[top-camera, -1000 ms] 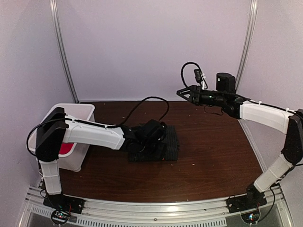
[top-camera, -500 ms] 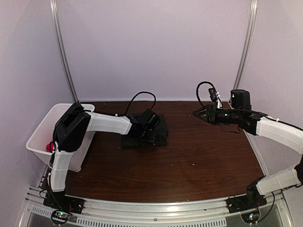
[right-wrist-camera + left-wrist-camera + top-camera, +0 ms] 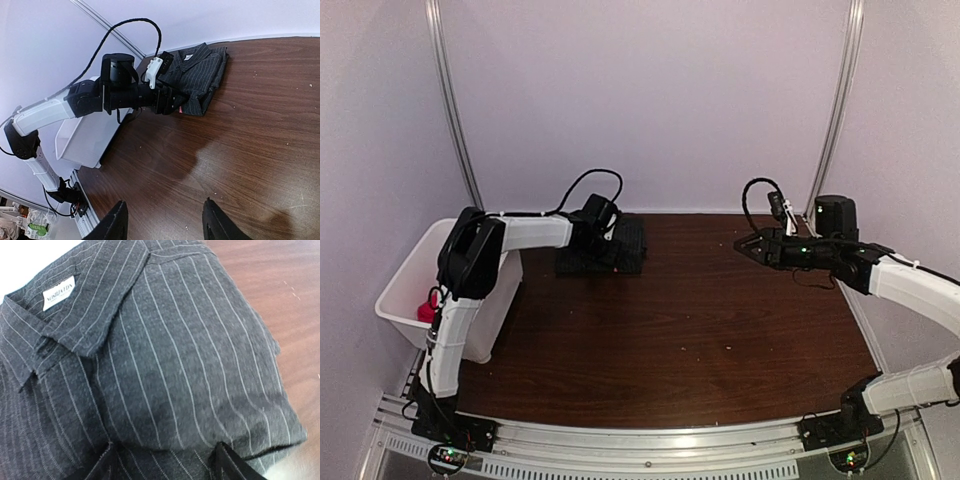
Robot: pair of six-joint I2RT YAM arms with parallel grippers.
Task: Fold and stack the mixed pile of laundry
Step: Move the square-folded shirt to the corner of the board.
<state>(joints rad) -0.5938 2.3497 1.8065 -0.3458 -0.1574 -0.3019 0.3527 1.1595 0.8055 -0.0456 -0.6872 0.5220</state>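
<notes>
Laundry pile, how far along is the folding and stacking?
Done: the pinstriped shirt lies folded at the table's far left. In hand: the left gripper, open, sits at its edge; the right gripper hangs open and empty. Left: the red T-shirt lies in the white bin, not yet folded or stacked.

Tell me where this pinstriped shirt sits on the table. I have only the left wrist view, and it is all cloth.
Observer: The pinstriped shirt lies folded at the far left of the table.
Operator: Report the other garment.
Observer: The red T-shirt is down inside the white bin at the table's left edge.
Operator: Give me the right hand.
Observer: The right hand hangs open and empty above the table's right side, well apart from the shirt.
</notes>
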